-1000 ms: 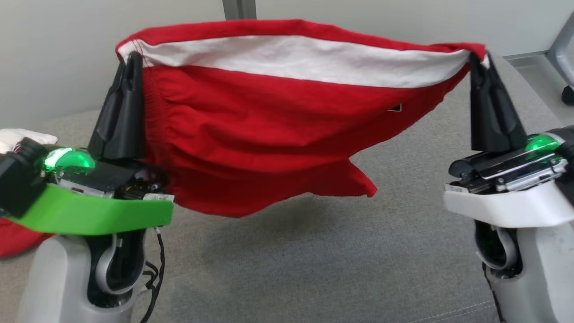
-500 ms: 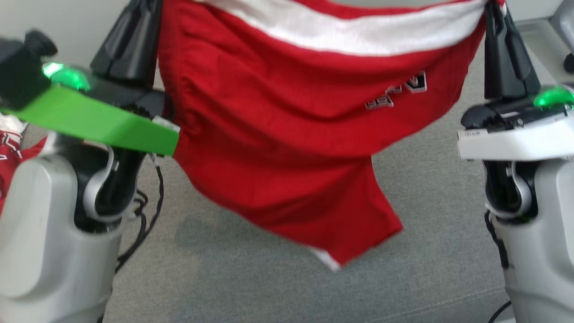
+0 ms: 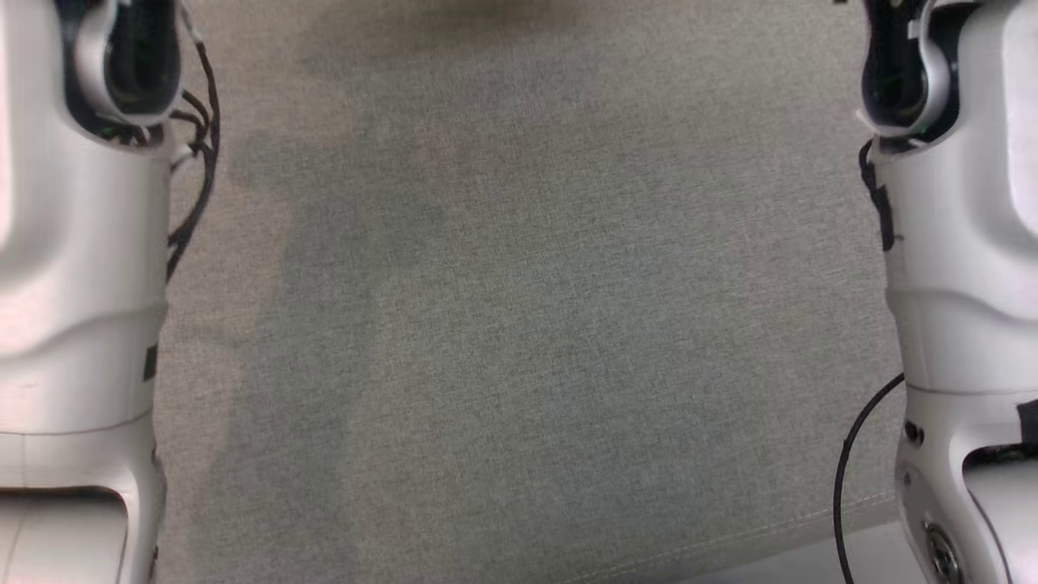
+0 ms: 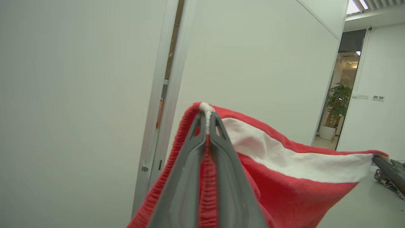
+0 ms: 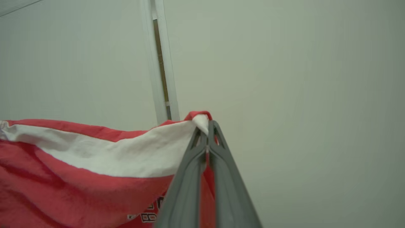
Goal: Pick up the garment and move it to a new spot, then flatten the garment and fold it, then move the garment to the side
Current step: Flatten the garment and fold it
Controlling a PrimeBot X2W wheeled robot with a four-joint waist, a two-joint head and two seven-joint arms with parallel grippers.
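The garment (image 4: 284, 177) is red cloth with a white band, stretched in the air between my two grippers. In the left wrist view my left gripper (image 4: 207, 118) is shut on one corner of it, red hem pinched between the fingers. The far corner runs to my right gripper (image 4: 378, 158) at the right edge. In the right wrist view my right gripper (image 5: 208, 126) is shut on the other corner of the garment (image 5: 79, 171), which hangs away to the left and shows black-and-white lettering low down. In the head view my pale left forearm (image 3: 73, 243) and right forearm (image 3: 965, 243) rise past the top edge.
A grey fabric surface (image 3: 519, 324) lies between the forearms, its front seam at the lower right. Pale walls with a narrow vertical gap (image 4: 167, 79) stand behind the garment. An open doorway with a potted plant (image 4: 337, 107) is at the far right of the left wrist view.
Both arms have moved the garment across and slightly down, and it and both grippers have left the head view, where forearms and grey surface show now. The grips stayed shut.
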